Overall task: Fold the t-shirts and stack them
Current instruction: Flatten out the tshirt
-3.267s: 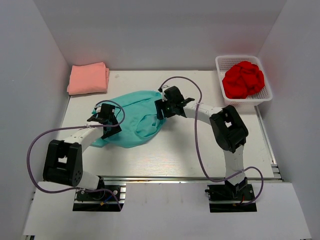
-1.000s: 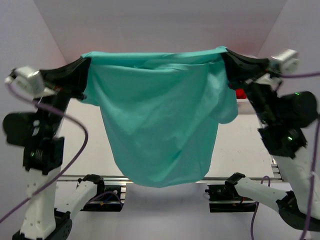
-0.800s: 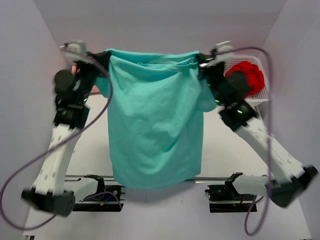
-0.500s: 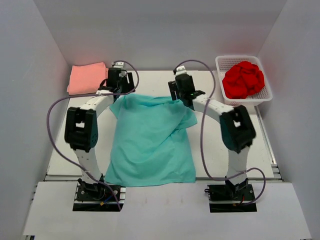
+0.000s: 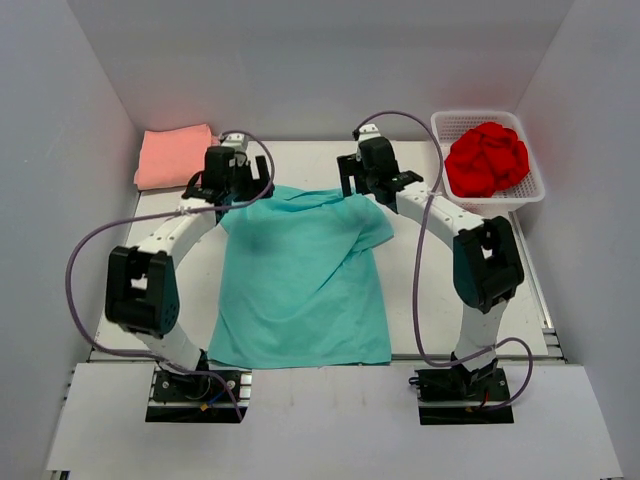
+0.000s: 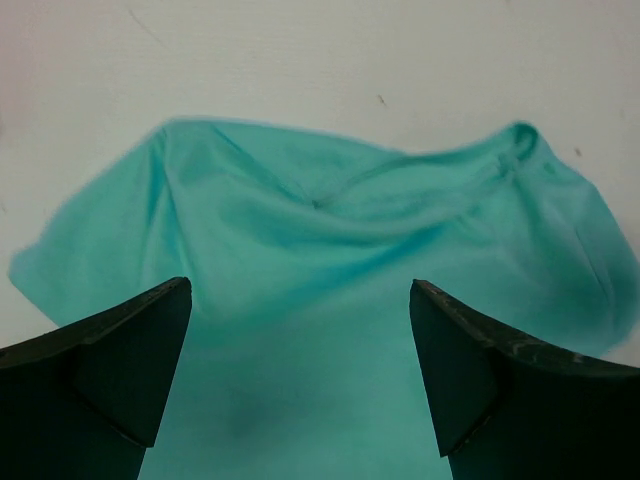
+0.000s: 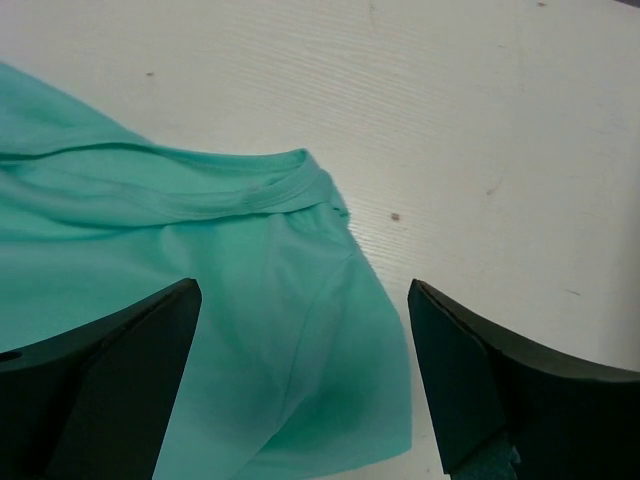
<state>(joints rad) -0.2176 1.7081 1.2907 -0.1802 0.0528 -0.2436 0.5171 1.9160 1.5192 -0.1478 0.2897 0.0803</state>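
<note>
The teal shirt (image 5: 300,280) is lying spread flat on the desk (image 5: 300,162), ready for folding. The left claw (image 6: 300,288) and right claw (image 7: 303,287) are hovering wide apart, gripping nothing, over its far edge, probably positioning for the first fold.

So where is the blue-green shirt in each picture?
Top external: the teal t-shirt lies spread out in the middle of the table, between the two arms.
Left wrist: the teal t-shirt fills the middle and bottom.
Right wrist: the teal t-shirt covers the left and lower part.
Shared landmark: bare white table beyond the shirt's far edge.
</note>
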